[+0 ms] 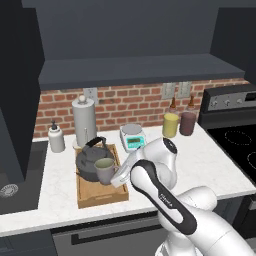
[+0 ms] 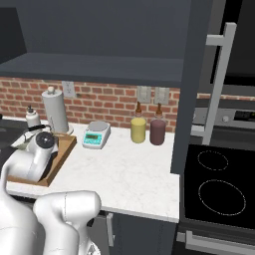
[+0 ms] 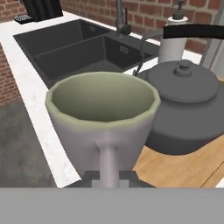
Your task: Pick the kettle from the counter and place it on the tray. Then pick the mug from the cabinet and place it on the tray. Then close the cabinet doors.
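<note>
Gripper (image 3: 108, 177) clamped tight on mug (image 1: 104, 169) handle. Mug upright over tray (image 1: 102, 196), just beside kettle (image 1: 90, 162) at kettle's 4 o'clock.

The dark grey kettle (image 1: 91, 162) sits upright at the far end of the wooden tray (image 1: 102, 196), black arched handle up and lid knob on top. The grey-green mug (image 1: 105, 170) stands upright just beside it, over the tray, handle pinched in the closed pincer (image 1: 118, 178). The tray lies flat on the white tabletop (image 1: 200, 165). Two cabinet doors stand open above.
</note>
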Robot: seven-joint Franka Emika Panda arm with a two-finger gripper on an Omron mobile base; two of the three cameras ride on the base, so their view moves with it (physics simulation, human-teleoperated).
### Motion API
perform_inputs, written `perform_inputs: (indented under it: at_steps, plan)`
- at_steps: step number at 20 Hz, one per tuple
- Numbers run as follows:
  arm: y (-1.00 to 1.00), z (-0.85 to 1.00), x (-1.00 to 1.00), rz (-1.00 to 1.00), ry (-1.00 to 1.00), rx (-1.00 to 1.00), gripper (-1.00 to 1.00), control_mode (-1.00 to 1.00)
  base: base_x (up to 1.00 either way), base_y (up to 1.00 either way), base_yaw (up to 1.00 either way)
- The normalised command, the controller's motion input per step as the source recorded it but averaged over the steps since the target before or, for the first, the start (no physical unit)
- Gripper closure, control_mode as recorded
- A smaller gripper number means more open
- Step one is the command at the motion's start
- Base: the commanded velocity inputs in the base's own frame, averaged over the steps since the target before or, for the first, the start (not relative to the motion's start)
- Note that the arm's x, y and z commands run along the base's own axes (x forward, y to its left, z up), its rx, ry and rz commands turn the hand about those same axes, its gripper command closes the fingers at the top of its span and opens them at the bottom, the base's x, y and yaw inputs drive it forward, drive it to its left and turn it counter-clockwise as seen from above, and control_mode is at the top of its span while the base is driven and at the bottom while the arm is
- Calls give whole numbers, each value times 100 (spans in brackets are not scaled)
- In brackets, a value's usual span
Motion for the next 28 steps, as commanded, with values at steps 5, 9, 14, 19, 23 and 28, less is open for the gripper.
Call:
perform_inputs:
  at_steps: [5,9,14,19,23,28]
  plan:
    - [-22,-52,1,0,-3,0,100,-100,0,0,0]
    - [-20,-47,13,0,0,0,100,-100,0,0,0]
    - [-23,-50,29,0,0,0,100,-100,0,0,0]
    - [-20,-58,33,0,0,0,100,-100,0,0,0]
    - [-12,-61,19,0,-1,0,100,-100,0,0,0]
    - [-5,-52,11,0,-5,1,100,-100,0,0,0]
